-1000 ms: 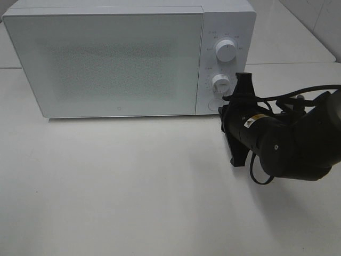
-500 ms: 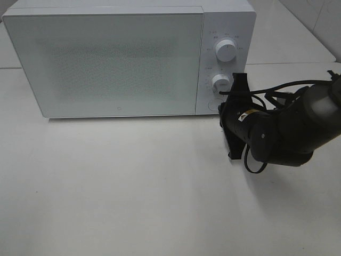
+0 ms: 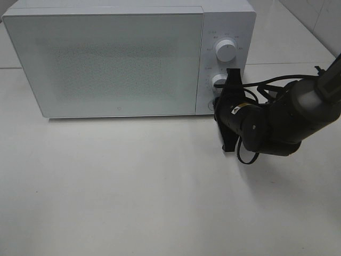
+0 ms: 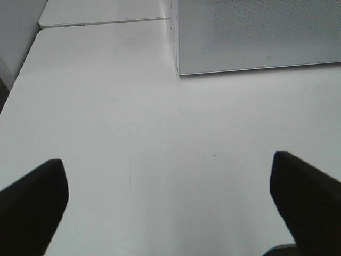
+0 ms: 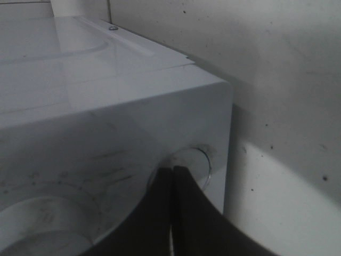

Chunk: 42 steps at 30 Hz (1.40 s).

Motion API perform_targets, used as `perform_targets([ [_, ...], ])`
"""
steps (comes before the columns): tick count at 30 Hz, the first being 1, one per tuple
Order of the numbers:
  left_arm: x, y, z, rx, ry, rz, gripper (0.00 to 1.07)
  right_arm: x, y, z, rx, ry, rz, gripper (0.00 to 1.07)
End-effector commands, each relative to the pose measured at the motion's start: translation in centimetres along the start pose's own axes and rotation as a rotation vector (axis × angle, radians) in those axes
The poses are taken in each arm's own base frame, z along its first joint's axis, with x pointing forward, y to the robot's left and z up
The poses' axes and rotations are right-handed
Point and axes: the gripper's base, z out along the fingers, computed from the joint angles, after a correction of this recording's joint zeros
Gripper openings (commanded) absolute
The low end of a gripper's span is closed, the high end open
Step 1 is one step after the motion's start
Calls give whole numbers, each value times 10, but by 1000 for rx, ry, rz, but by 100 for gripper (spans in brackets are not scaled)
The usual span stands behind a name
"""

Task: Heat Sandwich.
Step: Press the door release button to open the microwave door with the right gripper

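Scene: a boxy white microwave oven stands at the far side of a plain white tabletop, seen from high up.
Oven front: a wide frosted, speckled door on the left is shut; on the right a narrow panel carries a white upper knob, a white lower knob partly hidden by the arm, and a flat round button lowest of all.
Sandwich: not visible in any view; the frosted door hides the inside, so I cannot tell whether it is in the oven.
Right gripper: black jaws pressed together, holding nothing, tips against the edge of the round button at the panel's bottom centre.
Left gripper: black jaws spread wide, empty, hanging over bare tabletop near the oven's left end.
Progress: the press on the button looks like the door release, so either loading or retrieval may lie ahead; with no sandwich in sight, which of the two cannot be judged.
Surface: smooth, matt, white, with faint scuffs; a seam to a second top runs behind the oven.
Room: a pale tiled wall at far right.
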Motion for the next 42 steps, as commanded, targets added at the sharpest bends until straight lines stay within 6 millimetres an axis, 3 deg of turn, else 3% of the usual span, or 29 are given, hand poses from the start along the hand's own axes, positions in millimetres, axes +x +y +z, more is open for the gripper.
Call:
perform_targets([
  [1,2,-1,-2,10,-25,0,98,-1,5,5,-14,6,-9,0],
  [25,2,-1,-2,10,-24,-1,98,-8,29,11,-233,-72,8,0],
  [34,2,-1,-2,10,-24,-1,98,1,47,33,-353,-87,20,0],
  [42,2,-1,-2,10,-24,-1,98,3,49,36,-350,-84,16,0],
])
